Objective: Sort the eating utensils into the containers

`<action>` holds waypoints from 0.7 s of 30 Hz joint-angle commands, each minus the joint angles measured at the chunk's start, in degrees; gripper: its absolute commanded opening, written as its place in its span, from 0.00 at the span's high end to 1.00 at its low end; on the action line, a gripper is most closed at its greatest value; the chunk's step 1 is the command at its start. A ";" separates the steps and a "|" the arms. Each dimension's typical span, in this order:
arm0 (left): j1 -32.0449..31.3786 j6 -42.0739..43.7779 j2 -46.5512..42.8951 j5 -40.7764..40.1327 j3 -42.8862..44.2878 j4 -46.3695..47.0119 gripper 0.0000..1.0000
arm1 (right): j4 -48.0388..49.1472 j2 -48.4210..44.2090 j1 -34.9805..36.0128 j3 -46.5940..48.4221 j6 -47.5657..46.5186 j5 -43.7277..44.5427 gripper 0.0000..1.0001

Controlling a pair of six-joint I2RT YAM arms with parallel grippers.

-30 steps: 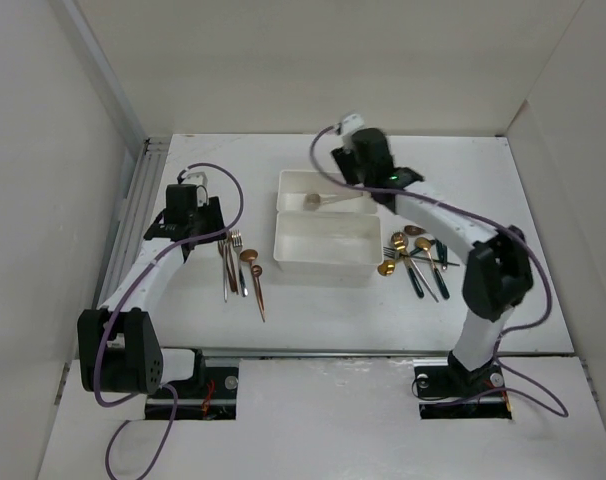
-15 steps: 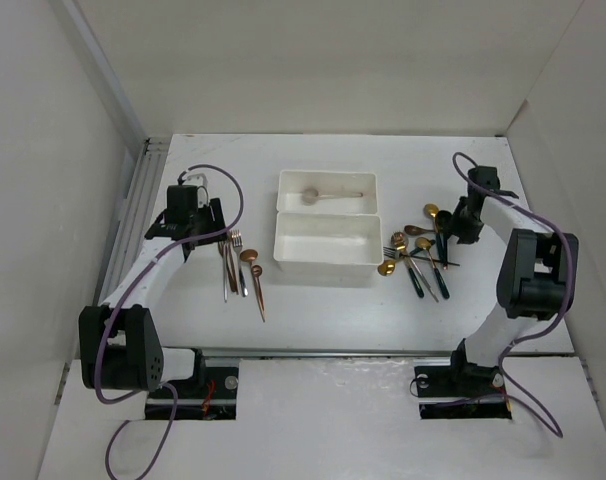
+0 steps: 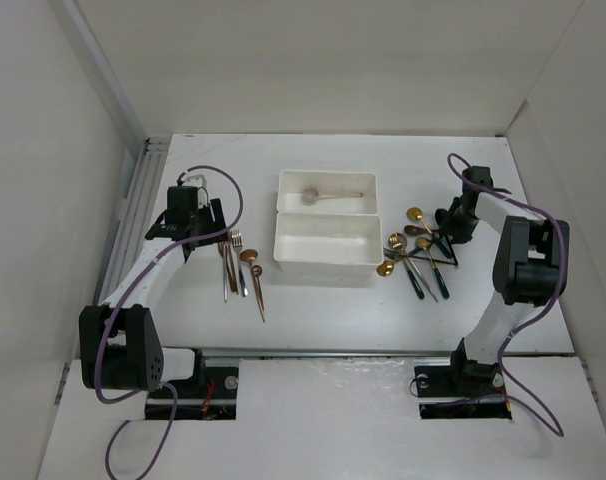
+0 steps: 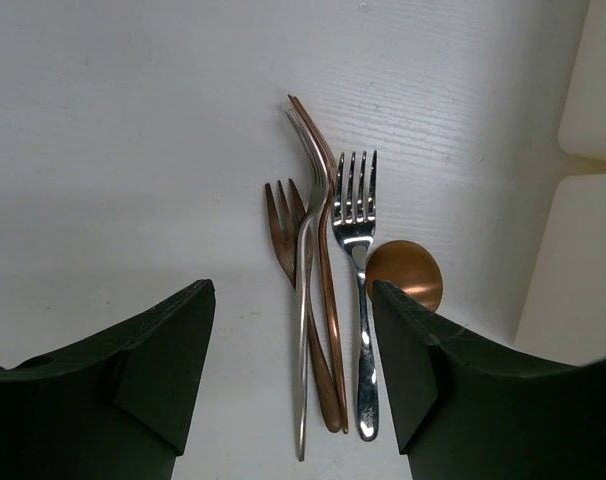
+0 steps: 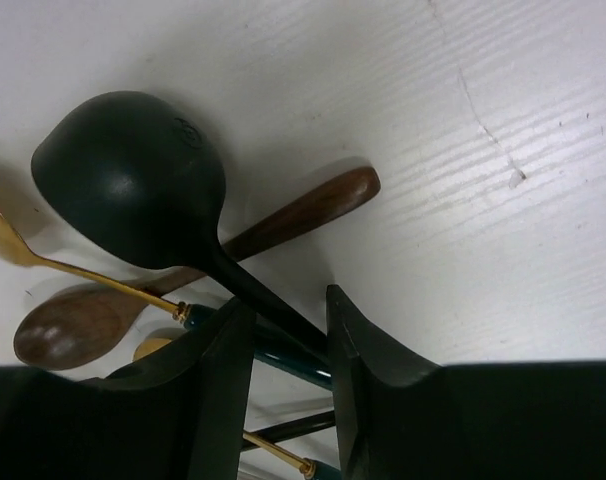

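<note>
Stamp [image 5: 184,128] on the black spoon [image 5: 123,175] is round but illegible.

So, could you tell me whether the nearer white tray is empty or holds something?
Empty: the near tray shows only bare white floor from above, whereas the far tray holds one spoon.

White table [image 3: 313,300], pale walls [image 3: 313,60] on three sides, ridged grey rail [image 3: 143,200] along its left edge

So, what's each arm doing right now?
Left gripper open above forks. Right gripper straddling black spoon handle, grip unclear. One spoon in far tray.
</note>
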 commanded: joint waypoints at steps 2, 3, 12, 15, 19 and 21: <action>-0.16 -0.65 -2.34 -1.18 -0.32 0.60 0.39 | 0.28 1.97 0.10 1.83 -0.22 -0.06 0.61; -0.16 -0.65 -2.34 -1.19 -0.84 0.60 0.39 | 0.28 1.97 0.10 1.83 -0.22 -0.06 0.64; -0.16 -0.65 -2.34 -1.19 -0.85 0.60 0.39 | -2.27 0.49 0.10 2.35 -2.32 4.94 1.00; -0.16 -0.65 -2.34 -1.19 -0.85 0.60 0.39 | -2.80 -2.93 1.94 2.96 -4.34 9.07 1.00; -0.16 -1.18 -1.82 -1.19 -0.85 0.60 0.39 | -2.27 -9.17 6.60 4.38 -7.86 15.57 1.00; -0.16 -1.18 -1.81 -1.19 -0.85 0.60 0.39 | -1.57 -12.42 9.76 6.48 -8.39 20.05 1.00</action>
